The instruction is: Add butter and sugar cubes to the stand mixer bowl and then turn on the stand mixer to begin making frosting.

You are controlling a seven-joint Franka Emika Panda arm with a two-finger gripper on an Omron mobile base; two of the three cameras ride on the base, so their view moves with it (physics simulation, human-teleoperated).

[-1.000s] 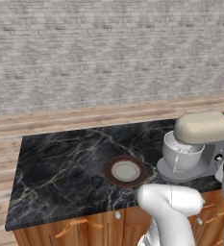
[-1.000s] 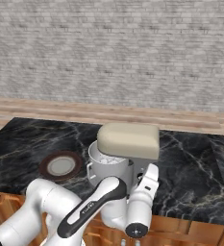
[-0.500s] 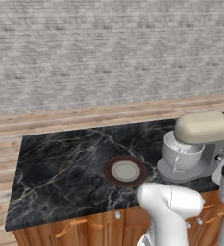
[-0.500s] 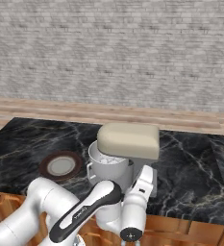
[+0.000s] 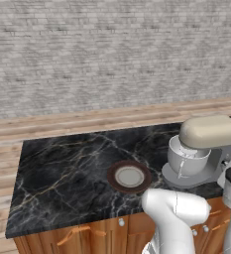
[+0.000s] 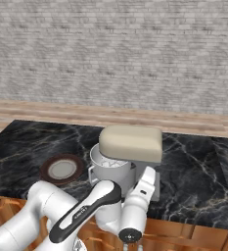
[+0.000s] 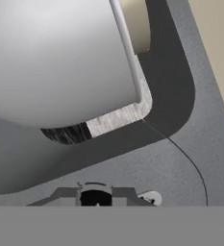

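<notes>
The stand mixer [image 6: 130, 143] stands on the black marble counter, its cream head over the grey-white stand mixer bowl [image 6: 113, 171]. From the left base view the stand mixer [image 5: 208, 131] and bowl [image 5: 186, 161] sit at the right. My gripper [image 7: 95, 197] is shut and empty, at the grey side of the mixer's body. It is right beside the mixer's small control knob. My white forearm reaches up to the mixer's front right side. White pieces show inside the bowl.
A round brown-rimmed plate [image 5: 129, 176] lies left of the mixer, seen too in the right base view [image 6: 61, 169]. The counter [image 5: 67, 173] stretches left, with wooden cabinet fronts below. A brick wall stands behind.
My hand has shifted slightly beside the mixer's body. The mixer, bowl and plate have not moved.
</notes>
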